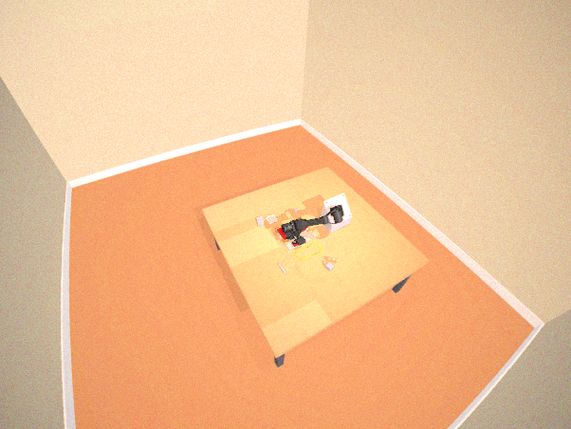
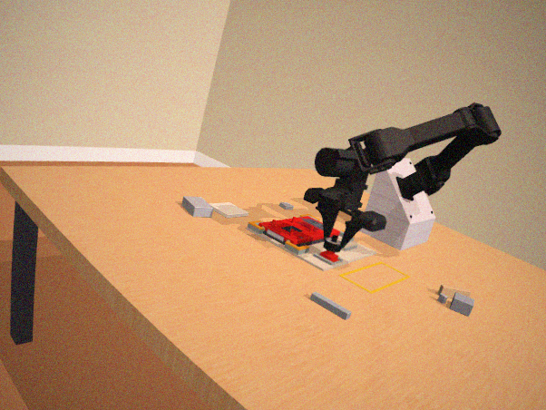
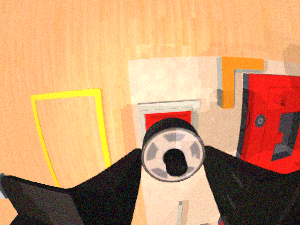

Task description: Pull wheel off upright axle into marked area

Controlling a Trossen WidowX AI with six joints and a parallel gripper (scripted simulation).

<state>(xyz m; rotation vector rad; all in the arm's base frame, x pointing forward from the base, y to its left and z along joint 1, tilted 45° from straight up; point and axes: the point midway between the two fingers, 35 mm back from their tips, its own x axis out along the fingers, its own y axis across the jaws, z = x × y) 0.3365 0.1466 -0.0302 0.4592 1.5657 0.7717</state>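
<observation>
The black-rimmed wheel [image 2: 333, 246] [image 3: 164, 142] has a pale spoked face and sits on the upright axle [image 3: 175, 161], whose dark top shows in the hub. Below it is a small red block [image 2: 329, 257] [image 3: 167, 116] on the pale board [image 3: 165, 79]. My gripper [image 2: 335, 245] [image 3: 172, 153] points down and is shut on the wheel, one finger on each side of its rim. The marked area is a yellow outline [image 2: 360, 268] [image 3: 67, 94] on the table beside the board. The axle's lower part is hidden by the wheel.
A red part [image 2: 295, 231] [image 3: 270, 99] with orange corner pieces [image 3: 227, 81] lies beside the wheel. A grey bar [image 2: 330, 306] and a grey block [image 2: 463, 304] lie in front of the board. Another grey block [image 2: 197, 207] and a pale tile [image 2: 230, 209] lie behind it.
</observation>
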